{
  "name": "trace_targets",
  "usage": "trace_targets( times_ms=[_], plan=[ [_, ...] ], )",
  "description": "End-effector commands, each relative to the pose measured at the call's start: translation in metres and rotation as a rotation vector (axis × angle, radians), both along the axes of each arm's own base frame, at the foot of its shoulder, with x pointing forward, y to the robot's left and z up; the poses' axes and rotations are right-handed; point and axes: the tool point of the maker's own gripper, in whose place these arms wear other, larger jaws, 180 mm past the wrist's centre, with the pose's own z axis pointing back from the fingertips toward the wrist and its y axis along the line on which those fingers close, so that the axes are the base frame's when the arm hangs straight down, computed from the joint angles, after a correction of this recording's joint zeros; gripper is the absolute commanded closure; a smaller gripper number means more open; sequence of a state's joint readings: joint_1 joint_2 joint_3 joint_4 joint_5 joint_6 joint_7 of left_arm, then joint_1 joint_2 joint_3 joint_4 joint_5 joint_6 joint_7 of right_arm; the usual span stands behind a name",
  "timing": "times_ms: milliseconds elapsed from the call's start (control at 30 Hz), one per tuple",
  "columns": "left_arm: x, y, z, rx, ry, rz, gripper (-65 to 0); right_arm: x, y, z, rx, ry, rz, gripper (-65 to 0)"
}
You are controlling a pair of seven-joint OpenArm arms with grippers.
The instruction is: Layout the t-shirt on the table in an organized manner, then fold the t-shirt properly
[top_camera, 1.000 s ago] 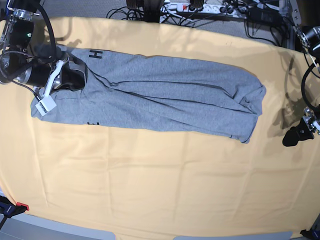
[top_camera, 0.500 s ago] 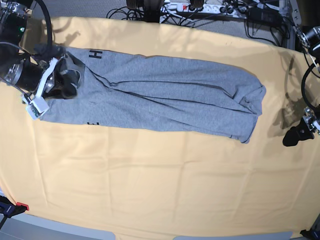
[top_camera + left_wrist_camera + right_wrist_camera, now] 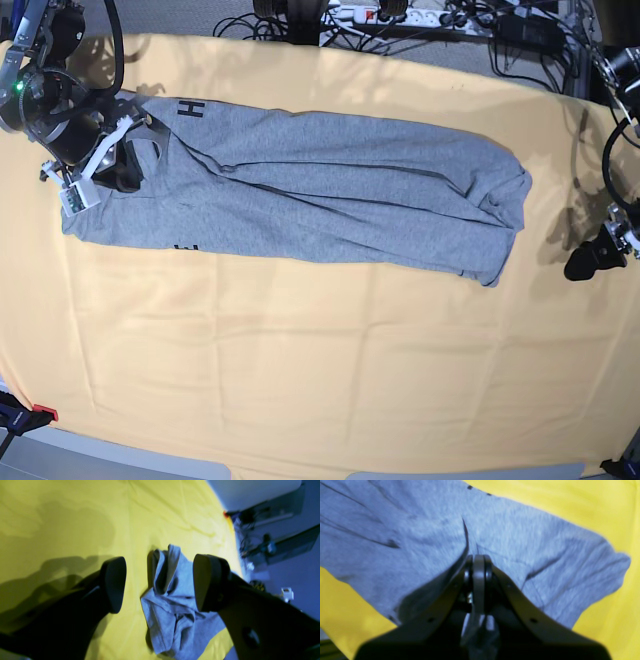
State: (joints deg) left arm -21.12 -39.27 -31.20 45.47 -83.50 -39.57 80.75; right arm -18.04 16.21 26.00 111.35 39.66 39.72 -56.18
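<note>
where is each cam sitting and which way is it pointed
base: high above, looking down on the table and the long t-shirt; both arms at the side edges.
left wrist: on the left arm, facing along the cloth to the shirt's bunched end; open left claw.
right wrist: on the right arm, close over the shirt; shut right claw.
shared: the grey shirt on yellow cloth.

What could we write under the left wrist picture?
Open left claw hangs over the yellow table, with the bunched end of the grey shirt below.
</note>
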Motion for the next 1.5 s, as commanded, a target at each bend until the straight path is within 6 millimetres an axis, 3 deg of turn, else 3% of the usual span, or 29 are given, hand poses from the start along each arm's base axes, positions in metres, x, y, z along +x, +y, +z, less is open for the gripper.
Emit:
trace_targets(
  times_ms=[0, 133, 233, 333, 600, 700, 833, 1167, 1467],
  plan=[
    [0.009, 0.006, 0.028, 0.039, -0.077, -0.007, -43.4, 0.009, -0.003, 0.008, 0.003, -0.037, 0.002, 0.0],
    [0.013, -0.013, 0.042, 0.113, -0.120, -0.088, -43.2, 0.014, -0.010, -0.011, 0.044, 0.011, -0.032, 0.0],
    [0.014, -0.014, 0.048, 0.126, -0.140, -0.092, -43.2, 0.013, -0.013, -0.020, 0.058, 0.040, -0.046, 0.0],
    [0.009, -0.012, 0.042, 0.116, -0.128, -0.081, -43.2, 0.010, -0.014, -0.023, 0.052, 0.059, -0.044, 0.0],
    [-0.031, -0.021, -0.019, 0.085, 0.031, -0.094, -43.2, 0.009, -0.014, -0.023, 0.054, 0.061, -0.043, 0.0],
    [-0.051, -0.027, -0.051, 0.115, 0.130, -0.109, -43.2, 0.010, -0.013, -0.023, 0.057, 0.059, -0.043, 0.0],
    [-0.062, -0.047, -0.074, 0.071, 0.172, -0.124, -43.2, 0.010, -0.011, -0.022, 0.074, 0.057, -0.039, 0.0],
    [-0.068, -0.110, -0.102, -0.018, 0.215, -0.236, -43.2, 0.011, -0.010, -0.020, 0.077, 0.053, -0.038, 0.0],
    [-0.059, -0.167, -0.096, -0.048, 0.210, -0.433, -43.2, 0.011, -0.010, -0.020, 0.077, 0.054, -0.038, 0.0]
  ],
)
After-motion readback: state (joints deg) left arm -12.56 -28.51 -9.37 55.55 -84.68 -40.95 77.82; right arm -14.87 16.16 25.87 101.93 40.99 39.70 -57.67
